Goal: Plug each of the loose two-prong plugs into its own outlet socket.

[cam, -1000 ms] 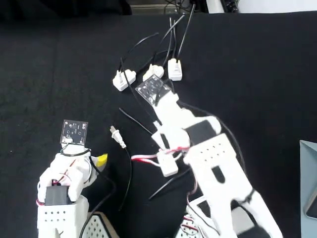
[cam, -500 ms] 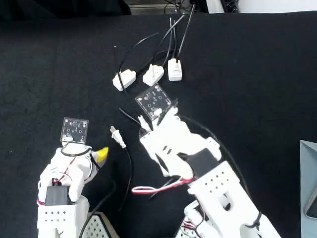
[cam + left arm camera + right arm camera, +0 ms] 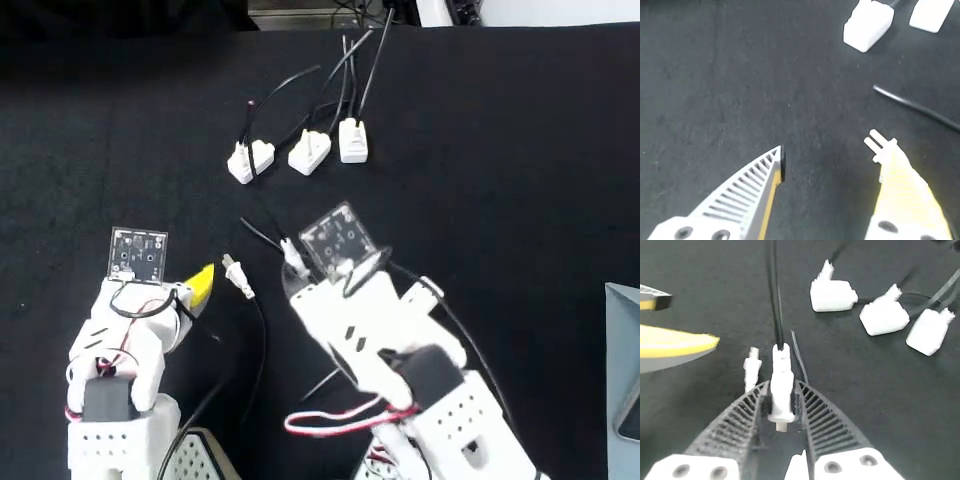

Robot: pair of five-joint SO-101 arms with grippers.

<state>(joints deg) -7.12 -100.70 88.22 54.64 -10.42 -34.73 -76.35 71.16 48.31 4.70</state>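
Right gripper (image 3: 782, 386) is pinching a white two-prong plug (image 3: 782, 371) between its dark ribbed fingers, lengthwise. Its black cable (image 3: 775, 300) runs out ahead of the tips. In the high view this held plug (image 3: 293, 258) sits mid-table, well short of the sockets.

Left gripper (image 3: 832, 160) is spread with nothing between the fingers. One is white and ribbed (image 3: 752, 187), the other yellow (image 3: 902, 190). The loose plug (image 3: 879, 146) lies flat on the table just off the yellow tip, prongs pointing away; can't tell if they touch. In the high view the loose plug (image 3: 236, 273) lies between the two arms, near the held one.

Three sockets (image 3: 250, 160) (image 3: 308, 152) (image 3: 352, 140), white moulded blocks, sit in a row near the far edge. Black cords bunch off behind them.

The table (image 3: 520, 150) is covered in matte black cloth. Each wrist carries a square dark board with pale dots (image 3: 137, 253) (image 3: 343, 240); any print is too small to read. A grey-blue box edge (image 3: 625, 380) pokes in at the right of the high view.
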